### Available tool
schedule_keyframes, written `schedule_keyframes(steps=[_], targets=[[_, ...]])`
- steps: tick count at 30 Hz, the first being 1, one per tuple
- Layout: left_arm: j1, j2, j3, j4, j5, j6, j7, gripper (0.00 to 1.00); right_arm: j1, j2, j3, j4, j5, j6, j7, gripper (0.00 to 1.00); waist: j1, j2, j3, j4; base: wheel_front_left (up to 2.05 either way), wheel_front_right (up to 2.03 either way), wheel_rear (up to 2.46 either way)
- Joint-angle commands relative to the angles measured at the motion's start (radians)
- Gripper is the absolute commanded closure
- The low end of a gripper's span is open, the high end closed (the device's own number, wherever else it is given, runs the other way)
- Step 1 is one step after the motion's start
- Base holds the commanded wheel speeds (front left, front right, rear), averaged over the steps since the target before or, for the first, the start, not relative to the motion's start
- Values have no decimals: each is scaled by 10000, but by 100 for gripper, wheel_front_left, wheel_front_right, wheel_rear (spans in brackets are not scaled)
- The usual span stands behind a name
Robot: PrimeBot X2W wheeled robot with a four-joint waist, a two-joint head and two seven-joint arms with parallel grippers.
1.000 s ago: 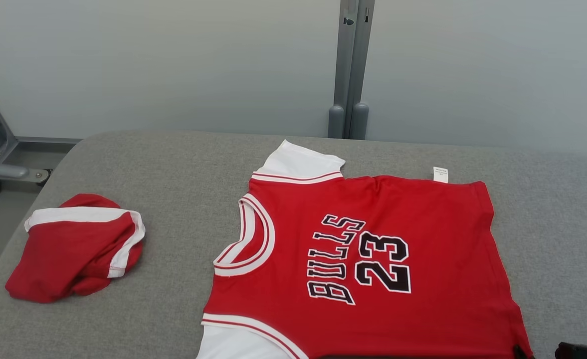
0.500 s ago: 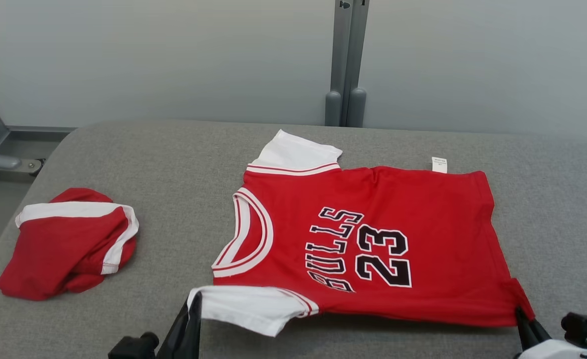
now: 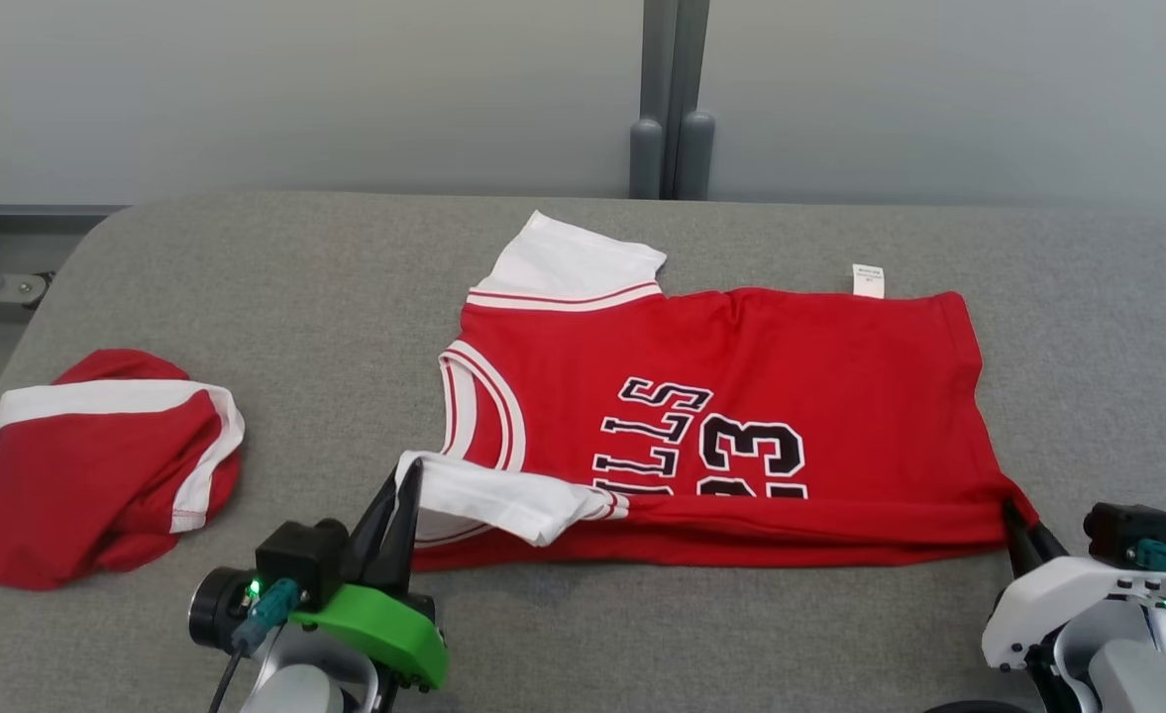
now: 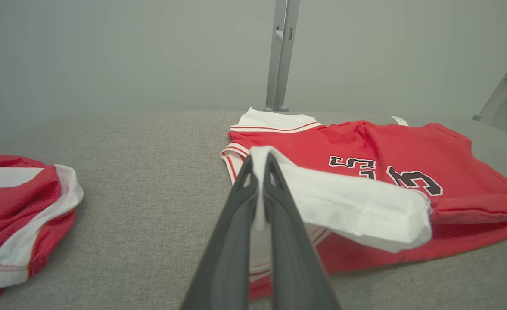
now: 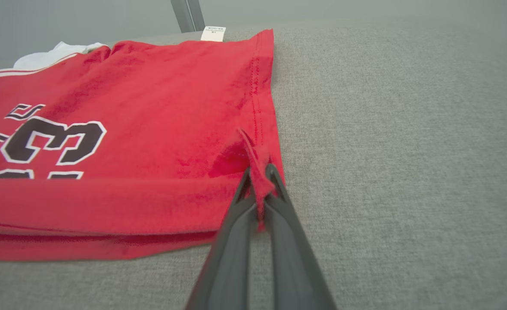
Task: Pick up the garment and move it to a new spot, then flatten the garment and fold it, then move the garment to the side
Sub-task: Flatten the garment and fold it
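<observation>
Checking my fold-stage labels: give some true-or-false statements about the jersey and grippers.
The left gripper is shut on the jersey's white sleeve. True.
The right gripper hangs open. False: it is shut on the jersey's hem corner.
A second red garment lies bunched on the table's left side. True.
The whole number 23 shows in the head view. False: the folded-over near edge hides part.

I see the red jersey (image 3: pixel 741 366) lying on the grey table (image 3: pixel 295 297), neckline toward my left, black "BULLS 23" print facing up. Its near edge is raised and folded over, the white near sleeve (image 3: pixel 488 500) draped across the chest.
</observation>
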Motion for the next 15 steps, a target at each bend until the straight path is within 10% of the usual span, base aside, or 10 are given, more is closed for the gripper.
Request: schedule_keyframes(steps=[1, 15], targets=[[-452, 14, -52, 325, 74, 18, 2, 100, -324, 31, -7, 184, -168, -15, -29, 100, 0, -1, 341, -149, 0, 0, 0], [-1962, -135, 140, 1775, 167, 18, 2, 100, -1573, 349, -285, 313, -731, -15, -29, 100, 0, -1, 1452, -552, 0, 0, 0]])
